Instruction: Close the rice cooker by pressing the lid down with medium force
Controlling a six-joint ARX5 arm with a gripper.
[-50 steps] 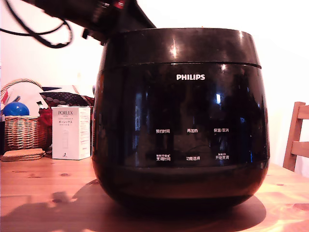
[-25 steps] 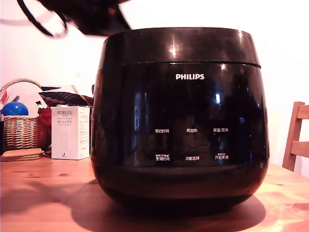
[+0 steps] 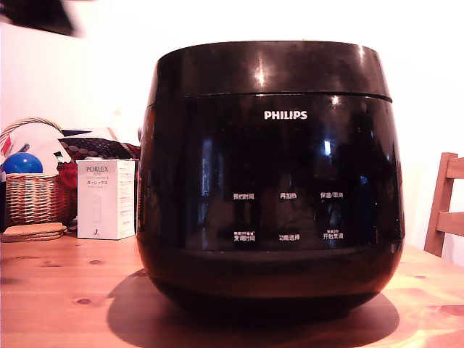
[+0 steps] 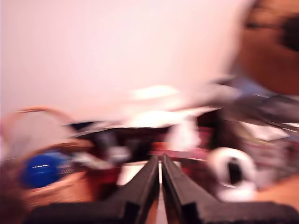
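At the exterior view's far left, high in the corner, a dark smear is all that shows of the arm [image 3: 32,14]. It is too blurred to pick out any part. The wrist view shows the gripper [image 4: 160,161] itself: the two black jaws lie together with only a hairline of light between them, clamped on nothing.

Ahead of the jaws and lower down, a wicker basket [image 3: 32,196] with a blue ball [image 3: 23,163] inside it sits on the wooden table [image 3: 58,290]. The wrist view catches both, heavily smeared, along with a white ring-shaped object [image 4: 231,170] off to the other side of the jaws. A stack of cork coasters [image 3: 32,232] lies in front of the basket, and a white PORLEX box [image 3: 106,199] stands upright just beside it.

The rice cooker [image 3: 268,217] fills the middle of the table, well apart from the jaws, with its PHILIPS logo facing the camera. The lid [image 3: 268,65] is down on the body — the seam runs thin and level across the front.

At the exterior view's right edge, past the cooker, part of a wooden chair [image 3: 446,210] shows.
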